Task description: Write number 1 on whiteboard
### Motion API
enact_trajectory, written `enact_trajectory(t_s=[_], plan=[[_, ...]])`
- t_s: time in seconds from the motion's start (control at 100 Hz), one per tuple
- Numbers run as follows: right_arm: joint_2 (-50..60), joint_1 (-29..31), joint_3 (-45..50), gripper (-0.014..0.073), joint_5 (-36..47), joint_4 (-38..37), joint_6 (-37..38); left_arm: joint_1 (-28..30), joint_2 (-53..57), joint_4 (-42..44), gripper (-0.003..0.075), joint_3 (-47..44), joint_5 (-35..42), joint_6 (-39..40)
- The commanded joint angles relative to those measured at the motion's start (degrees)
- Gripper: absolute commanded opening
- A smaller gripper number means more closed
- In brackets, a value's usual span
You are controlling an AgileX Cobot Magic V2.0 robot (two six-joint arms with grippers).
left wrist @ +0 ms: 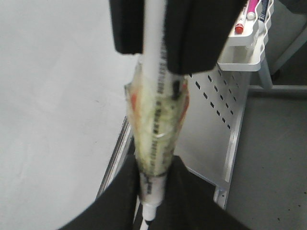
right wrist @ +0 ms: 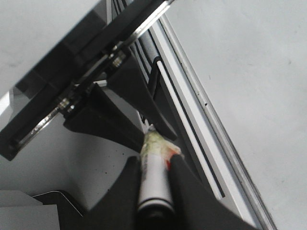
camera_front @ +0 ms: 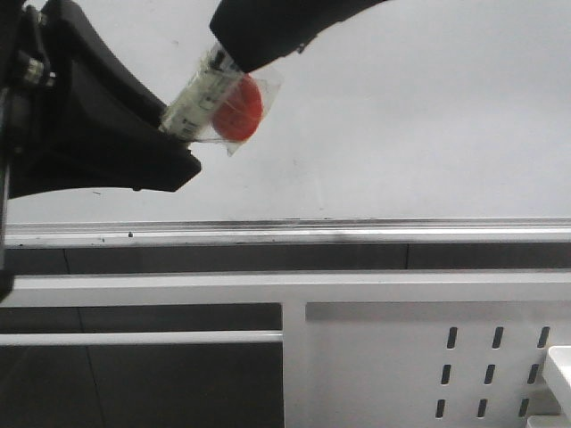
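A white marker [camera_front: 203,91], wrapped in clear tape with a red disc [camera_front: 239,111] on it, hangs tilted in front of the whiteboard [camera_front: 419,125]. My left gripper [camera_front: 178,134] is shut on its lower end, seen close in the left wrist view [left wrist: 153,191]. My right gripper [camera_front: 239,55] comes in from above and is shut on its upper end, which shows in the right wrist view [right wrist: 156,177]. In that view the black left gripper [right wrist: 124,110] sits just beyond the marker [right wrist: 154,158]. No number 1 is in view on the board.
A silver rail [camera_front: 357,234] runs along the board's lower edge. Below it stands a white perforated metal panel [camera_front: 446,357]. A white basket [left wrist: 249,43] with several markers hangs on that panel [left wrist: 216,110].
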State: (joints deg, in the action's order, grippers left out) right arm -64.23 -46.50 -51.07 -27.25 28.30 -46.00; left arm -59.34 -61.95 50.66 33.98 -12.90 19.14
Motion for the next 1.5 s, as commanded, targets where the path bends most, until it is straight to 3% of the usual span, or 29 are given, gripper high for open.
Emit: enact_trajectory(t_s=[0.0, 0.08, 0.2, 0.27, 0.53, 0.74, 0.86, 0.97, 1.26, 1.32, 1.49], plan=[[0.8, 0.0, -2.0, -0.0072, 2.2, 2.0, -0.3, -0.4, 1.1, 0.7, 0.0012, 2.2, 3.3, 0.4], [0.8, 0.0, -2.0, -0.0072, 2.2, 2.0, -0.3, -0.4, 1.1, 0.7, 0.0087, 2.2, 3.3, 0.4], [0.8, 0.0, -2.0, -0.0072, 2.1, 3.5, -0.3, -0.4, 1.1, 0.5, 0.0281, 2.2, 3.2, 0.8], [0.8, 0.0, -2.0, -0.0072, 2.1, 3.5, -0.3, -0.4, 1.3, 0.5, 0.0346, 2.2, 3.2, 2.1], [0.8, 0.0, -1.0, -0.0069, 6.7, 3.5, -0.3, 0.7, 6.6, 0.5, 0.0351, 2.2, 3.1, 8.4], [4.9, 0.1, 4.4, -0.0069, 15.6, 3.8, 1.8, 4.3, 14.9, 0.5, 0.0351, 2.1, -1.7, 14.4], [9.4, 1.2, 9.0, -0.0069, 20.4, 4.4, 3.6, 6.8, 20.0, 0.4, 0.0283, 1.7, -1.8, 19.1], [13.8, 3.0, 12.5, -0.0069, 23.0, 5.7, 3.7, 8.1, 23.5, 0.4, -0.0023, 0.7, -1.8, 20.0], [22.2, 8.2, 17.3, -0.0069, 26.5, 8.5, 3.7, 8.2, 25.5, 4.5, -0.002, -2.2, -2.5, 26.8], [22.2, 9.3, 17.3, -0.0069, 25.8, 8.5, 3.7, 8.3, 25.5, 9.3, -0.002, -2.6, -2.9, 31.4], [22.1, 10.2, 17.3, -0.0069, 26.2, 8.5, 3.7, 10.6, 25.5, 26.0, -0.002, -4.3, -6.3, 53.6]])
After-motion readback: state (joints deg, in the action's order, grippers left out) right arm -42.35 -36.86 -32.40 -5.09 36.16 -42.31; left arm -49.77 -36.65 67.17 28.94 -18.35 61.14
